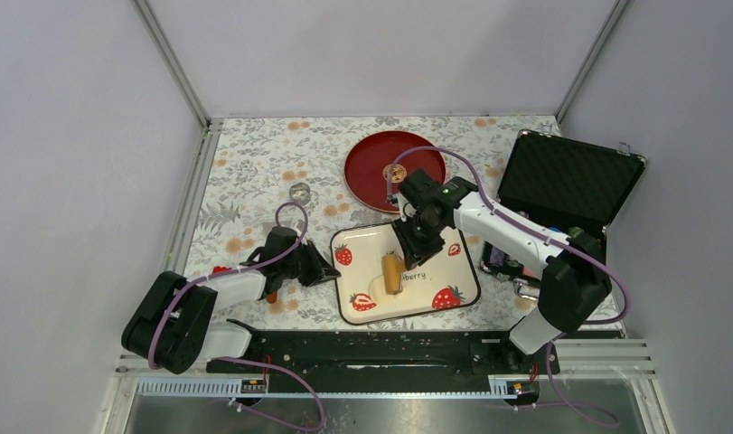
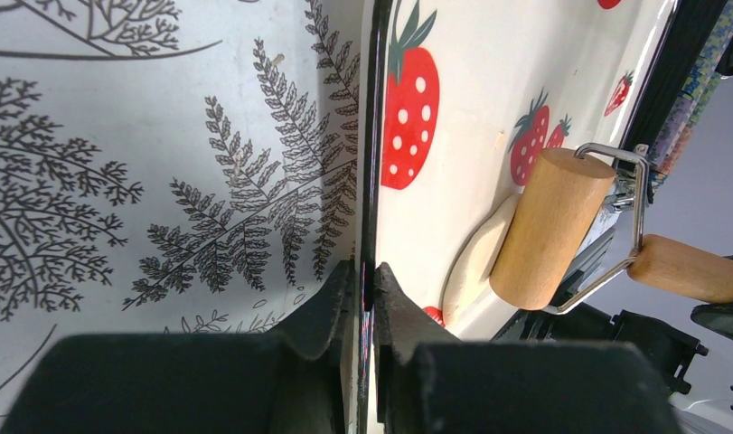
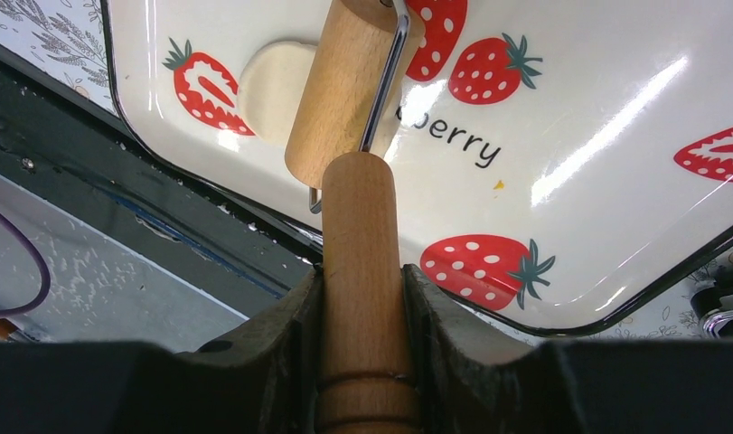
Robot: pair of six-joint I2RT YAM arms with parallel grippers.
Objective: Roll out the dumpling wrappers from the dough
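Observation:
The dough [image 3: 270,80] lies as a flattened off-white patch on the strawberry-printed tray [image 1: 435,271], near its front left. Half of it sits under the drum of the wooden roller [image 3: 343,90]. My right gripper [image 3: 360,271] is shut on the roller's wooden handle, reaching in from the tray's far side [image 1: 413,240]. The left gripper [image 2: 370,271] is shut on the tray's thin black left rim [image 2: 371,163], low over the tablecloth [image 1: 323,270]. From the left wrist, the dough [image 2: 475,262] shows beneath the roller [image 2: 550,226]. The dumpling wrappers are out of view.
A red plate [image 1: 394,170] sits behind the tray. A small metal ring [image 1: 299,192] lies on the floral cloth to its left. An open black case [image 1: 566,181] stands at the right, beside my right arm. The black base rail [image 1: 371,351] runs along the near edge.

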